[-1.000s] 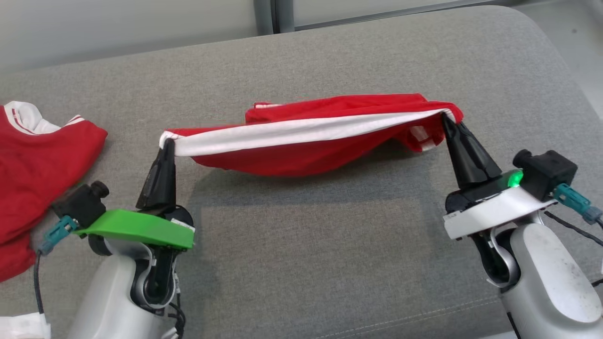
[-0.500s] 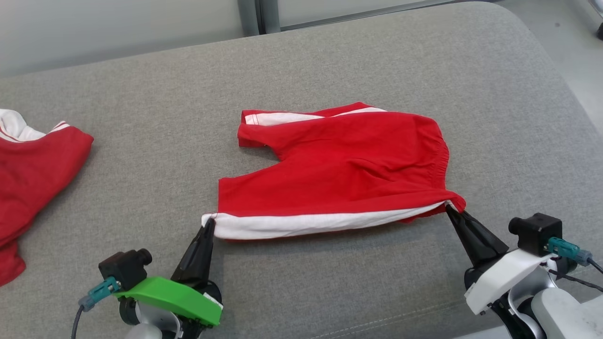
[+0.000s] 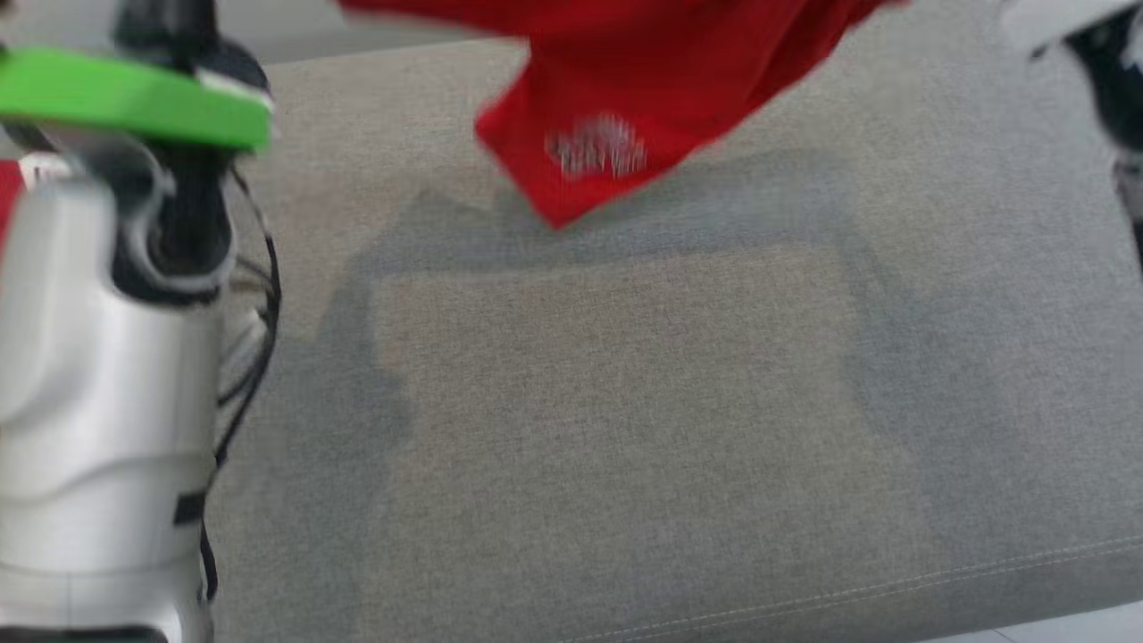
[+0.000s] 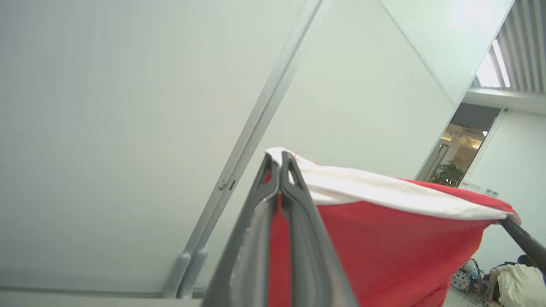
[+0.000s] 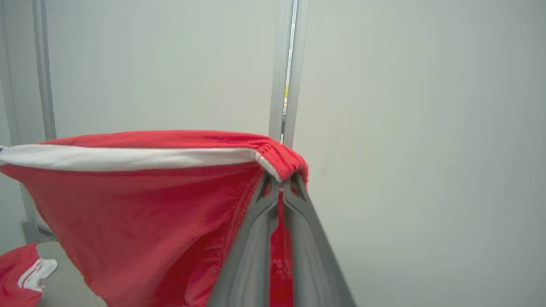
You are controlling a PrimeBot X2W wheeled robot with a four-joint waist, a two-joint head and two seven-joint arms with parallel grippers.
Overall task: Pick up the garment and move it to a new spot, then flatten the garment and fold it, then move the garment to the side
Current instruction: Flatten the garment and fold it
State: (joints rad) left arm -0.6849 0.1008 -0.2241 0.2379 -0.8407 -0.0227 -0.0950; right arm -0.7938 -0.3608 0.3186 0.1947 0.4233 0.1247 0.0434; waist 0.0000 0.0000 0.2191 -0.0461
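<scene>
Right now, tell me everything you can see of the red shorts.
The red shorts look like thin soft fabric, with a white stripe along the stretched top edge and a gathered elastic waistband. The left gripper and the right gripper are each shut on one end, pulling that edge taut; the rest sags loosely above the grey cushion. A blurred white mark shows near the lowest corner.

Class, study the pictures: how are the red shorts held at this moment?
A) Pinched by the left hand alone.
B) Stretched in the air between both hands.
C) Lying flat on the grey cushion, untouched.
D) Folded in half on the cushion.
B: the left hand and the right hand each pinch one end of the red shorts, which hang above the grey cushion.
</scene>
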